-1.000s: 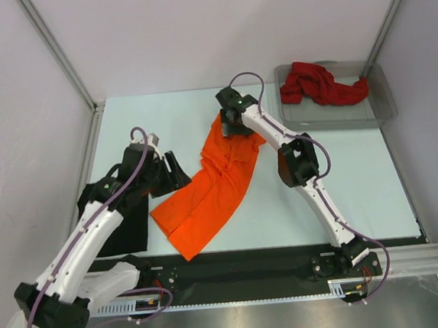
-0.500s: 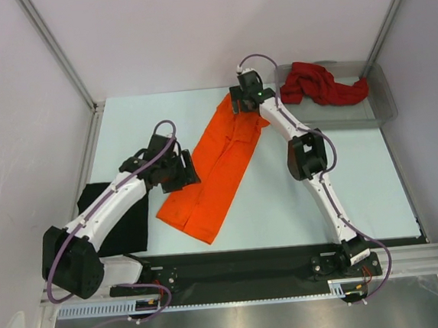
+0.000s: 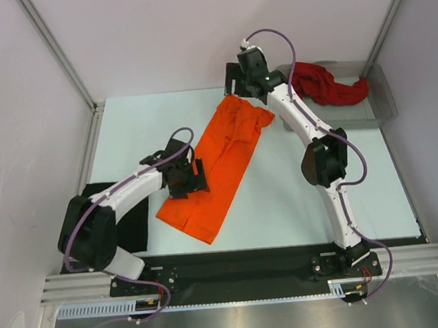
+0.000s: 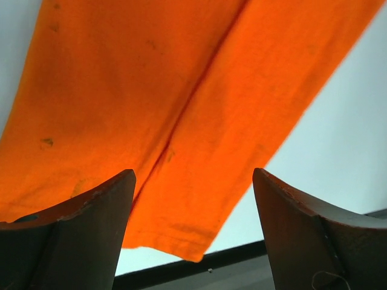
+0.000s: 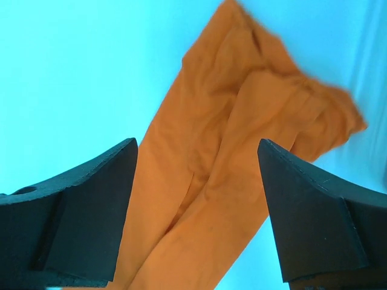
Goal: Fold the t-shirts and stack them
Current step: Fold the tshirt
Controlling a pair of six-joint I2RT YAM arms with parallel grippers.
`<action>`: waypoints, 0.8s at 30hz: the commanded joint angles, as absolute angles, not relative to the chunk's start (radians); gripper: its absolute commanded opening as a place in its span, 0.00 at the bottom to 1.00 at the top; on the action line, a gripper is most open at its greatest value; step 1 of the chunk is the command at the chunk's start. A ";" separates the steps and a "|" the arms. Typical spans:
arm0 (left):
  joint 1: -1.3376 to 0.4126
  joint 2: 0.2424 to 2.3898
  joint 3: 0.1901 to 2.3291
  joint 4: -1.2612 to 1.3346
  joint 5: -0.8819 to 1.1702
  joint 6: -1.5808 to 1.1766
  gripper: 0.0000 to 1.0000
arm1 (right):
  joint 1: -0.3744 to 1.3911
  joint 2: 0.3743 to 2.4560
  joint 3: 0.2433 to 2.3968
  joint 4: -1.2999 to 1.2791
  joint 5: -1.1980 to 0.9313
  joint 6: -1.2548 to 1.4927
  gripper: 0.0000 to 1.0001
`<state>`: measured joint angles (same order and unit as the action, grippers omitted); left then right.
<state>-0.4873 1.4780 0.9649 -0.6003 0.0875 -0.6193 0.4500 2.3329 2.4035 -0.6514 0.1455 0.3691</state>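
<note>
The black t-shirt [image 3: 136, 225] lies at the near left edge, partly under the left arm. Beyond it the orange t-shirt [image 3: 219, 160] lies as a long strip running from near-left to far-right. The left gripper [image 4: 193, 181] is spread wide above its near half and the right gripper [image 5: 196, 151] is equally spread above its bunched far end. The dark red t-shirt [image 3: 321, 84] lies crumpled in the tray [image 3: 379, 108] at the far right.

The left gripper [image 4: 193, 174] hangs, fingers spread wide, over the orange shirt [image 4: 151, 90]. The shirt lies creased lengthwise on the pale table [image 4: 338, 139].
</note>
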 commanded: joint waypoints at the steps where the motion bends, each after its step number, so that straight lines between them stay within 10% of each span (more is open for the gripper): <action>1: -0.495 1.563 0.972 -0.569 0.077 -0.583 0.85 | 0.443 2.284 2.339 -0.761 0.083 0.460 0.85; 24: -0.748 1.583 0.641 -0.295 0.376 -0.954 0.83 | 0.433 2.202 2.140 -0.690 0.158 0.365 0.82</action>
<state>-0.6193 1.5112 0.7494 -0.3428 0.1276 -0.7723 0.4240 2.1471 2.0701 -0.7208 0.1089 0.4107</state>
